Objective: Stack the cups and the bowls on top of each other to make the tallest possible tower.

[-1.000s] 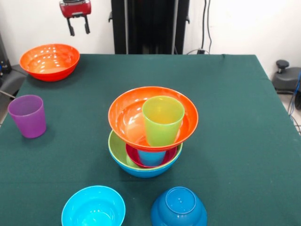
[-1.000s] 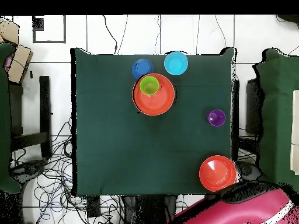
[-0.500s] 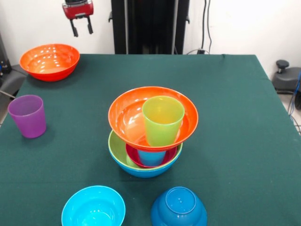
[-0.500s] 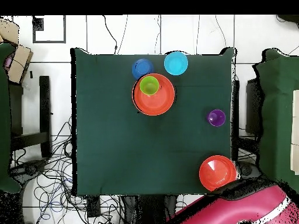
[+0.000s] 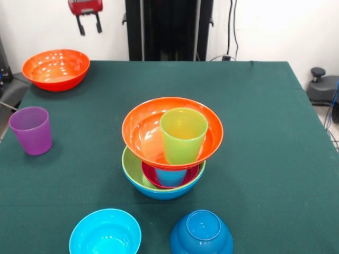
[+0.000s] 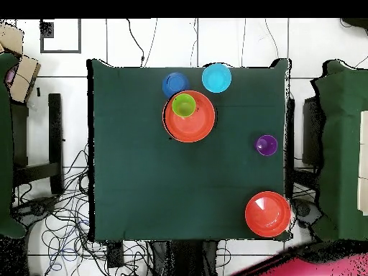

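From my station I see the gripper (image 5: 89, 24) up high at the far left corner of the front view, above and behind the loose orange bowl (image 5: 55, 69), fingers parted with a clear gap and nothing between them. The tower (image 5: 168, 153) sits mid-table on the green cloth (image 5: 265, 159): large blue bowl (image 5: 159, 193) at the bottom, lime green bowl (image 5: 131, 170) nested in it, a magenta small bowl (image 5: 151, 179) inside that with a light blue cup (image 5: 170, 177) standing in it, then a second orange bowl (image 5: 140, 132) perched on top, tilted toward the camera, holding the lime green cup (image 5: 183, 135) upright toward its right side. Off the tower: purple cup (image 5: 31, 130) upright near the left edge, well apart from the stack; cyan small bowl (image 5: 105, 233) open side up at the near edge; dark blue small bowl (image 5: 201, 233) upside down just beside it, close to the tower's base. Overhead view agrees: stack (image 6: 190, 116) with green cup off-centre, dark blue and cyan bowls next to it at one table edge, purple cup (image 6: 267, 145) toward the side, loose orange bowl (image 6: 268, 213) at a corner.
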